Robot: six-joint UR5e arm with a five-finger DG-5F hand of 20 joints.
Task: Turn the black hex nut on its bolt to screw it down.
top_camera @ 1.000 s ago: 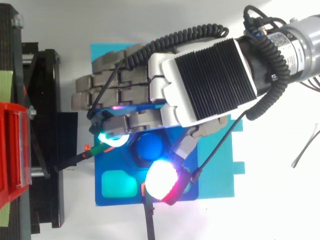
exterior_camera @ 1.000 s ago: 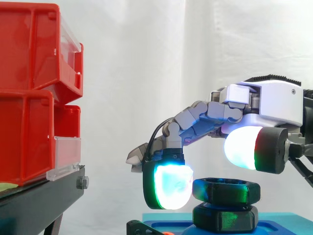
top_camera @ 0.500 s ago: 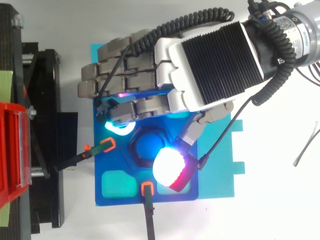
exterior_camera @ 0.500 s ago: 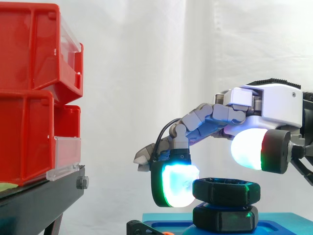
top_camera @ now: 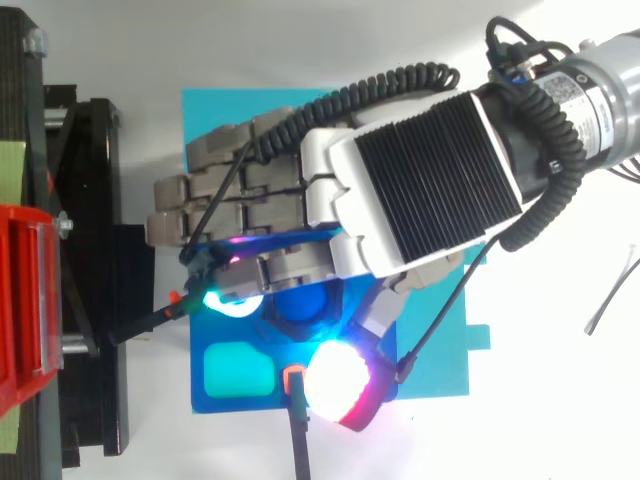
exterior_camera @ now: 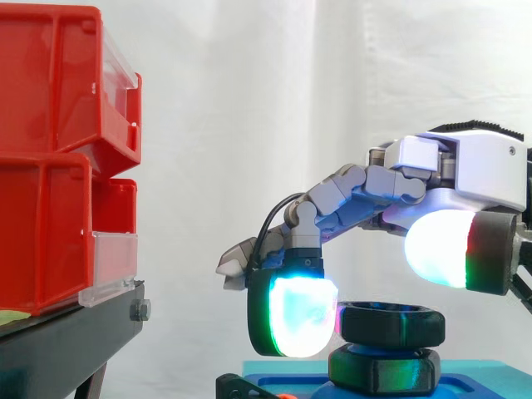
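The black hex nut [exterior_camera: 392, 324] sits on its blue bolt [top_camera: 300, 300], raised above a second black hex piece [exterior_camera: 384, 370] at the bolt's foot. My hand [top_camera: 420, 170] arches over the bolt from the right. One bent finger reaches down, and its cyan-green pad [exterior_camera: 295, 316] rests against the nut's left side. The thumb's white-red pad [exterior_camera: 449, 249] hangs above the nut's right rim, with a gap under it. The other fingers [top_camera: 200, 180] stretch out beyond the bolt, touching nothing.
The bolt stands in a blue fixture [top_camera: 225, 400] on a teal mat [top_camera: 440, 350]. Two orange-tipped clamps [top_camera: 293, 378] hold the fixture's edges. Red bins [exterior_camera: 50, 166] on a black stand [exterior_camera: 66, 341] lie to the left.
In the side view the finger pad went right and up, then came back left and lower against the nut. In the top view the thumb pad swung toward the bolt, then back out.
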